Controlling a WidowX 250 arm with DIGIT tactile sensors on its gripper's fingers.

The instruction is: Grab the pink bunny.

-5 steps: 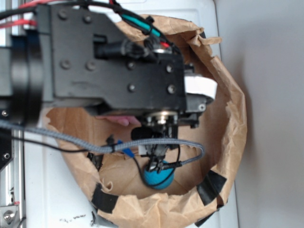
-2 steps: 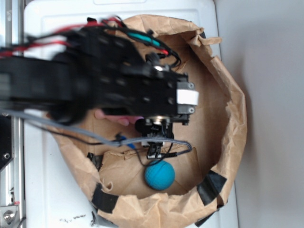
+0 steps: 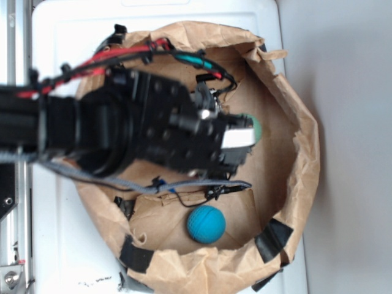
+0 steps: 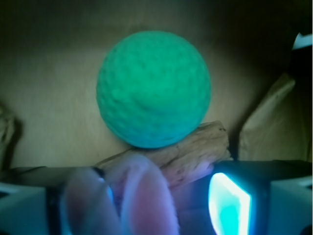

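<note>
At the bottom of the wrist view, you can see the pink bunny (image 4: 139, 196) as a blurred pale-pink shape pressed up close to the lens, between the two lit pads (image 4: 230, 203) of the claw (image 4: 161, 205); whether the claw is clenched on it you cannot tell. Just above the bunny lies a brown wooden stick (image 4: 188, 152), and the green ball (image 4: 154, 88) sits touching its upper edge. In the exterior view the black arm (image 3: 122, 131) covers the middle of the brown paper bag (image 3: 300, 141) on the white surface (image 3: 67, 245), with the blue ball (image 3: 206, 225) low in the bag, clear of the arm.
</note>
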